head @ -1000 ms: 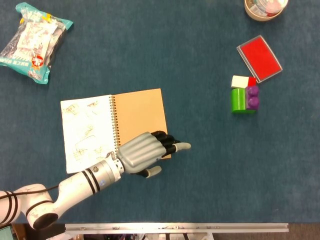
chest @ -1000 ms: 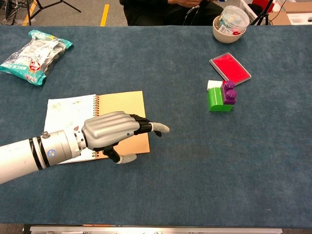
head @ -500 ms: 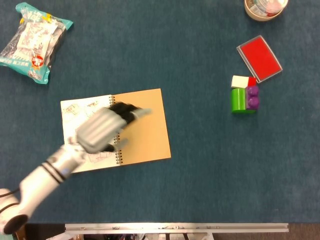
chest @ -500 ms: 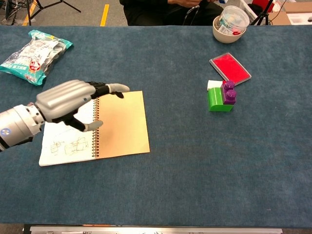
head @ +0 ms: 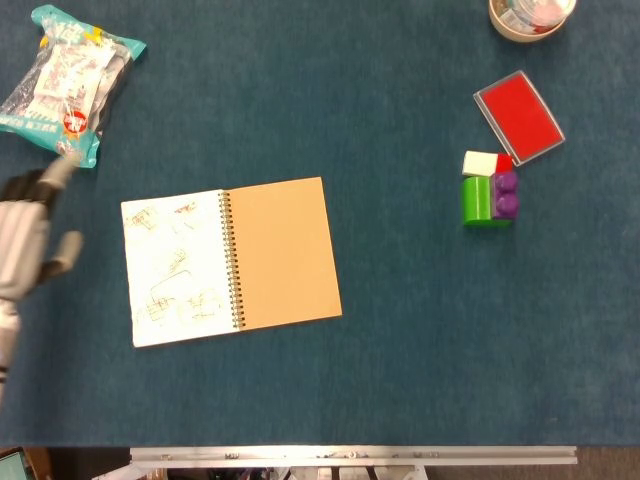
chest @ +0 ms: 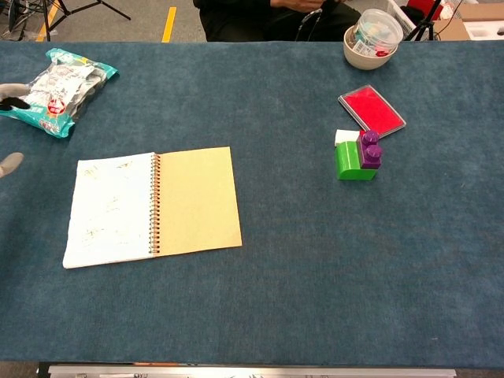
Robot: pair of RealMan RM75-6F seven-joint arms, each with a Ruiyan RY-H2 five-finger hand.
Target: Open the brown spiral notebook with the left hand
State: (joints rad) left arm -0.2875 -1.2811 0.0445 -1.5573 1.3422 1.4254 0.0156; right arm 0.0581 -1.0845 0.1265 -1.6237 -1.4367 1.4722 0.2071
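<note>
The brown spiral notebook (head: 232,260) lies open and flat on the blue cloth. A white page with pencil sketches is on its left and a plain brown sheet on its right; it also shows in the chest view (chest: 153,206). My left hand (head: 28,238) hangs at the far left edge of the head view, well clear of the notebook, fingers apart and holding nothing. In the chest view only the left hand's fingertips (chest: 11,102) peek in at the left border. My right hand shows in neither view.
A plastic snack bag (head: 68,82) lies at the back left, close to my left hand. At the right stand a green and purple block stack (head: 488,196), a red stamp pad (head: 518,116) and a round tub (head: 530,14).
My left hand has swept from the notebook's lower right edge, over the pages, out to the far left edge. The notebook stays open and has not shifted.
</note>
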